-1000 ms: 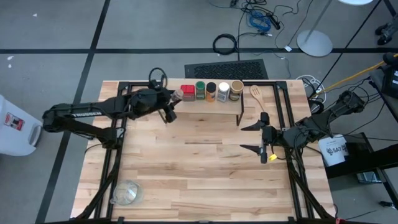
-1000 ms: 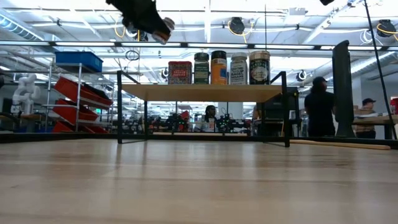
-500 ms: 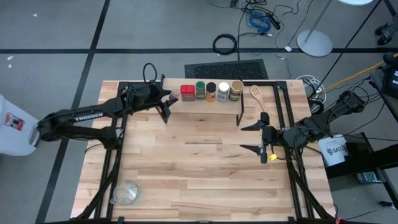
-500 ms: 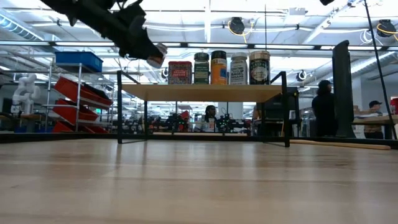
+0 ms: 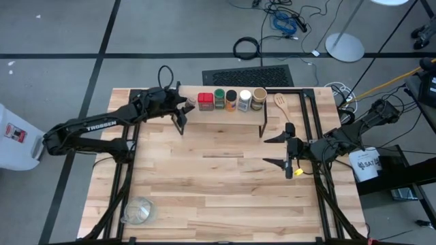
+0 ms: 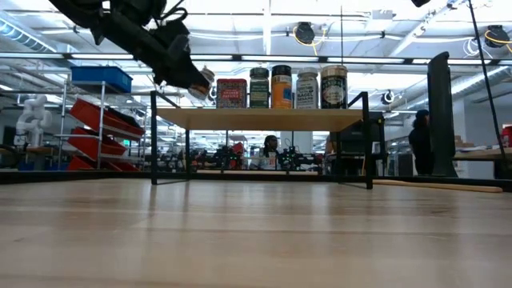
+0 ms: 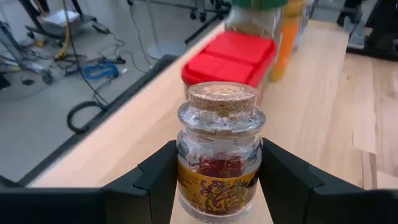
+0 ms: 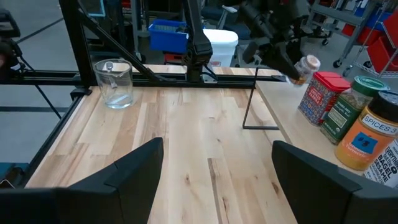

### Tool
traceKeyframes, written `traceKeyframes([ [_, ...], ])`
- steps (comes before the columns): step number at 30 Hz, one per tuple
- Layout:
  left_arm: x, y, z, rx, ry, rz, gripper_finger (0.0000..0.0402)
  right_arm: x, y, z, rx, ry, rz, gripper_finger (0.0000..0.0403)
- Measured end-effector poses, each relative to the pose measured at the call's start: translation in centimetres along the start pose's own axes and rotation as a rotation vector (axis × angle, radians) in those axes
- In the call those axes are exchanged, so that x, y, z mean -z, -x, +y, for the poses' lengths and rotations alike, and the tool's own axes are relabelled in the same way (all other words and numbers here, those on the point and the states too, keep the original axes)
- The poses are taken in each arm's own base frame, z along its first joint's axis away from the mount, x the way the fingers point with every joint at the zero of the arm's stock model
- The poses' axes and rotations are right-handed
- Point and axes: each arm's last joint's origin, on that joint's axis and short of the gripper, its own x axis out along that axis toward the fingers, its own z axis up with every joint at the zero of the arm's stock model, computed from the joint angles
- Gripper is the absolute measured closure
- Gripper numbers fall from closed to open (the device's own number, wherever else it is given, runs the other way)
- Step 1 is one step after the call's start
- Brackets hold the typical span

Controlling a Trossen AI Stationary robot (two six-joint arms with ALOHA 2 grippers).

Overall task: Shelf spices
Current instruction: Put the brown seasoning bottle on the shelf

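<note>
Spices: cork-stoppered jar at the shelf's end

Left gripper clasps a round glass jar with a cork stopper, beside the red square tin on the plank shelf. Right gripper, over the table's right side, is spread wide, holding nothing.

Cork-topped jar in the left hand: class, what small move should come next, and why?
Probably lower it onto the shelf. The left hand holds the cork-topped jar tilted just above the bare end of the plank, beside the red tin, with five containers already standing in line.
</note>
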Motion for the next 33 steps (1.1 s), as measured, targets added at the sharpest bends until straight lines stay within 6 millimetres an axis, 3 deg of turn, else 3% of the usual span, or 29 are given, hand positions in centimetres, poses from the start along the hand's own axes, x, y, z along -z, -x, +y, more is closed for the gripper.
traceKeyframes([
  [11,1.2,-2.1,0.1,0.004,0.003,0.075,0.0207,0.0,0.0,0.0,0.0,-0.002,0.0,0.0115],
  [33,1.1,-2.0,1.7,0.006,0.034,0.051,0.0207,0.1,0.0,0.0,0.001,0.0,0.006,0.0115],
])
